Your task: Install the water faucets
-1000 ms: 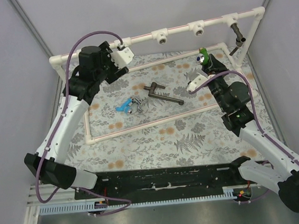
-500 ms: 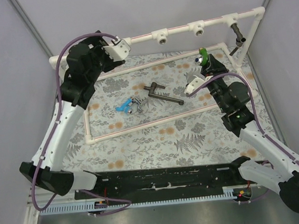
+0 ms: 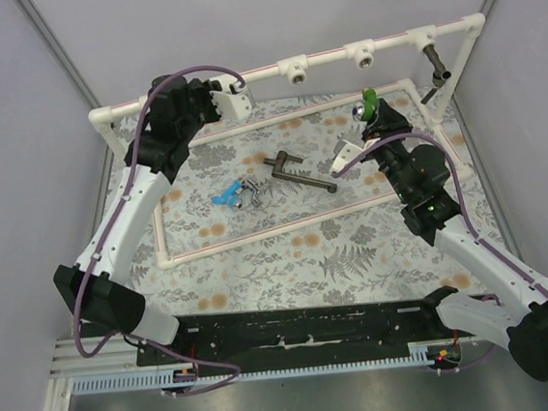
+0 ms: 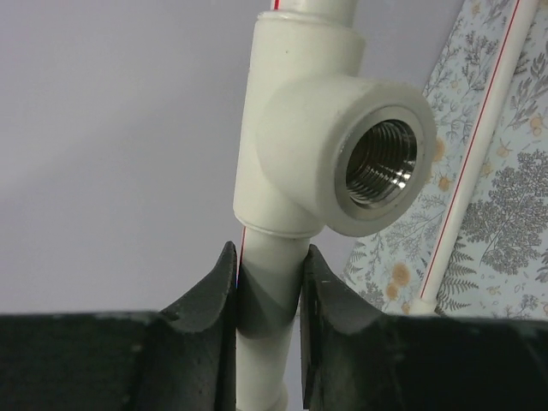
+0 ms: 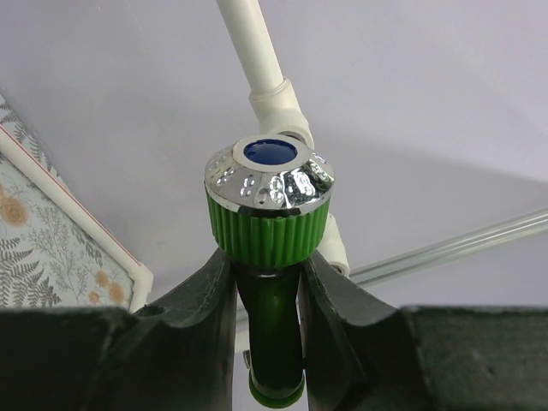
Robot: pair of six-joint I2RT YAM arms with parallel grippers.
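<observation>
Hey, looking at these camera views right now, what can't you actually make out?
Green faucet, threaded end: right wrist view, covered by the right gripper; top view, too small.
Tee fitting on the white pipe: top view, largely hidden behind the left gripper.
Light blue faucet and silver faucet: top view, too small to tell whether they touch.

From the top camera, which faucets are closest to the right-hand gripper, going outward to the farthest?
1. Green faucet, held in the right gripper, right of centre.
2. Dark grey lever faucet, lying near the centre.
3. Silver faucet, just left of that.
4. Light blue faucet, farthest left, right beside the silver one.
</observation>
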